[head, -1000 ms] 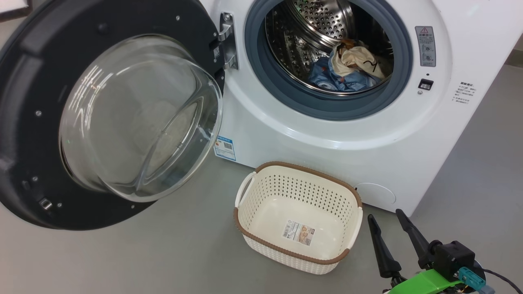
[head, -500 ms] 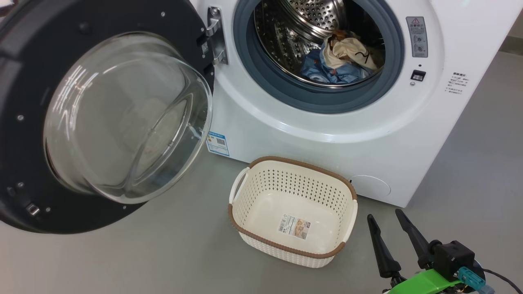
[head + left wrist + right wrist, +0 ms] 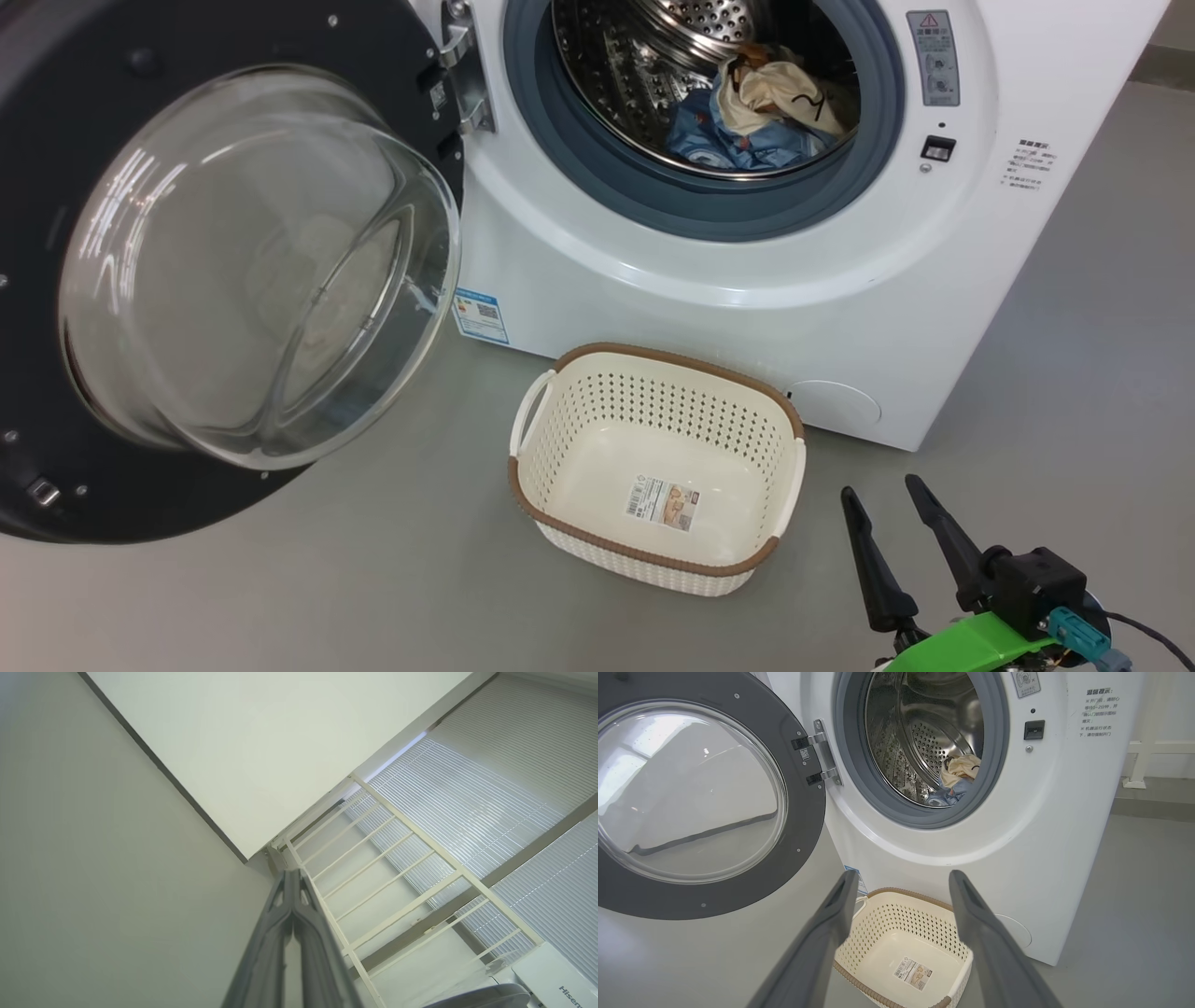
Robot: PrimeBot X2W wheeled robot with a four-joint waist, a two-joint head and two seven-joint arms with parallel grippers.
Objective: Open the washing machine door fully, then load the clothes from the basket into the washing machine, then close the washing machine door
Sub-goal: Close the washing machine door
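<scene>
— Which step is in hand?

— Closing, I'd judge. The basket [image 3: 653, 411] stands on the grey floor [image 3: 373, 597] just in front of the washing machine [image 3: 709, 299], and its bottom is bare but for a label sticker. The clothes [image 3: 747, 117], blue print under a cream cloth, lie in the steel drum [image 3: 644, 75], inside the rubber ring.

— And the washing machine door [image 3: 252, 271]?

— It is swung wide to the left on its hinge [image 3: 457, 79], with the glass bowl facing out. So the opening and the loading look done, and only the shutting is left.

— What about the arms?

— The right gripper [image 3: 880, 487] hovers low at the near right, beside the basket. Its jaws are spread apart and empty. The left gripper [image 3: 293, 873] points up towards a white wall and a railing [image 3: 406, 858]. Its jaws are pressed together, with nothing between them that I can see.

— What does the next move call for?

— Something has to meet the door's black rim on its far-left side and sweep it rightward round the hinge, until its catch meets the latch slot [image 3: 937, 147] on the right of the opening. The left arm seems the nearer one. Clenched jaws would do for a push, but that arm must first come down. No fabric hangs over the ring, so the seal looks free. Whether the basket sits clear of the door's arc, I cannot tell.
</scene>
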